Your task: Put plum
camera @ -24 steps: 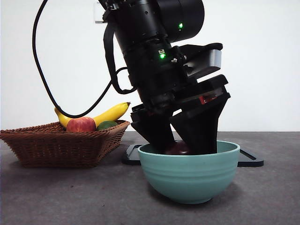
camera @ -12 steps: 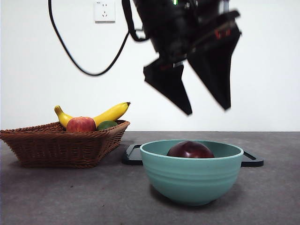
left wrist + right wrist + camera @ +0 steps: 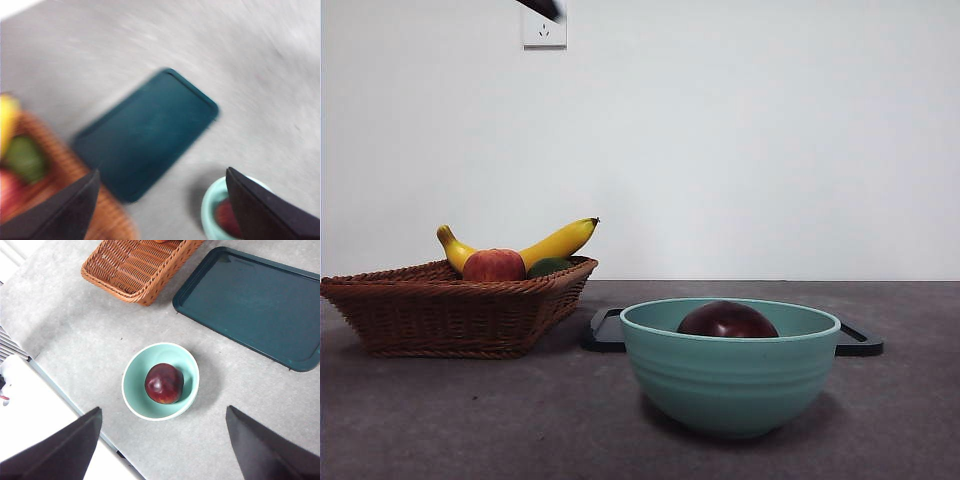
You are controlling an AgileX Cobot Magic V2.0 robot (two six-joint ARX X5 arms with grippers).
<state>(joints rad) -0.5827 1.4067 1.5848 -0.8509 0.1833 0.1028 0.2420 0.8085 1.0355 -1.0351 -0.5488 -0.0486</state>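
Clearing away is the step in hand, by my reading: the dark maroon, glossy round plum [image 3: 164,383] lies at the bottom of the pale teal ceramic bowl [image 3: 133,399], free of any contact, so the placing looks done.

Largest first. Grey table [image 3: 470,420] carries everything. Flat dark teal rectangular tray [image 3: 250,305] sits bare behind the bowl, close beside it. Woven brown wicker basket [image 3: 440,310] stands off to one side, holding a yellow banana [image 3: 560,240], a red-and-yellow fruit [image 3: 493,266] and a dark green fruit [image 3: 549,266]. Bowl nearest the front camera; plum's crown shows just above its rim.

Left gripper [image 3: 160,200]: jaws spread wide, nothing between them, high over tray and basket edge; picture smeared, so probably moving. Right gripper [image 3: 162,442]: jaws likewise wide apart and empty, high above the bowl.

To do well: keep both arms high, well off bowl rim and basket, leaving the plum undisturbed.
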